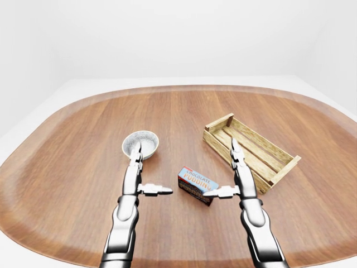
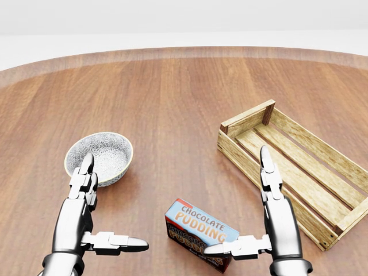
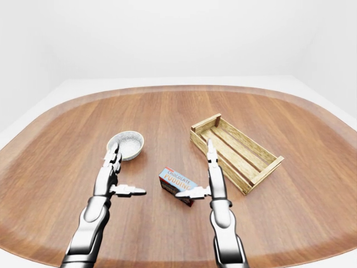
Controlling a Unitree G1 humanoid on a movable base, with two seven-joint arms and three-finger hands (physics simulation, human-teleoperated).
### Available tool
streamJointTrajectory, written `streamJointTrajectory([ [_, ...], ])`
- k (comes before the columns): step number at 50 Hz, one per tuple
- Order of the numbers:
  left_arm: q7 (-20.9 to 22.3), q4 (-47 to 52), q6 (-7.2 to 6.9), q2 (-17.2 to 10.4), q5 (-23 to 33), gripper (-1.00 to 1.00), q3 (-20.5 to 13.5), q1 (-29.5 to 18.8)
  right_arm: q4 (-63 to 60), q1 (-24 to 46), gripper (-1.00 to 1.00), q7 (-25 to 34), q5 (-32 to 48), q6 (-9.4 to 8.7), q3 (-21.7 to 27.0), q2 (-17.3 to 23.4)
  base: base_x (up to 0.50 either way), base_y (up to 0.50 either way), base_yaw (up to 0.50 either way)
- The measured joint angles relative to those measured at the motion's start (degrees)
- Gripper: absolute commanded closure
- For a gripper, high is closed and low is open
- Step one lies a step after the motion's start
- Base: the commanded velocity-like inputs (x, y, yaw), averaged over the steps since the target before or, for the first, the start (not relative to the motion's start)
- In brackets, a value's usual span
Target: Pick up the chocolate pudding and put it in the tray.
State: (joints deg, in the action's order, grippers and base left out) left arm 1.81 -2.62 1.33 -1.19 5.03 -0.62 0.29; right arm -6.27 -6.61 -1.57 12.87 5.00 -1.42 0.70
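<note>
The light is bright, even and soft, seemingly from overhead. The wooden desk (image 2: 172, 103) carries a pale sheen toward its upper edge in the head view. Shadows are faint and short, lying close under the bowl (image 2: 99, 157), the pudding box (image 2: 200, 234) and the crate (image 2: 290, 172). The metal of the left hand (image 2: 86, 215) and right hand (image 2: 270, 218) shows crisp white highlights. Everything is sharp, without blur or noise. In the eye views the desk's outline bows strongly, a wide-angle curve.
</note>
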Motion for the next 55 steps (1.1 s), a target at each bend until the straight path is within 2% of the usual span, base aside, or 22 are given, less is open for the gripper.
streamJointTrajectory([
  [55, -0.1, -0.6, 0.37, 0.0, 0.7, -1.00, 0.2, 0.1, 25.9, 5.0, -1.00, -2.6, 3.4, 0.00, 0.1, 0.8, 0.00, 0.00, 0.00],
])
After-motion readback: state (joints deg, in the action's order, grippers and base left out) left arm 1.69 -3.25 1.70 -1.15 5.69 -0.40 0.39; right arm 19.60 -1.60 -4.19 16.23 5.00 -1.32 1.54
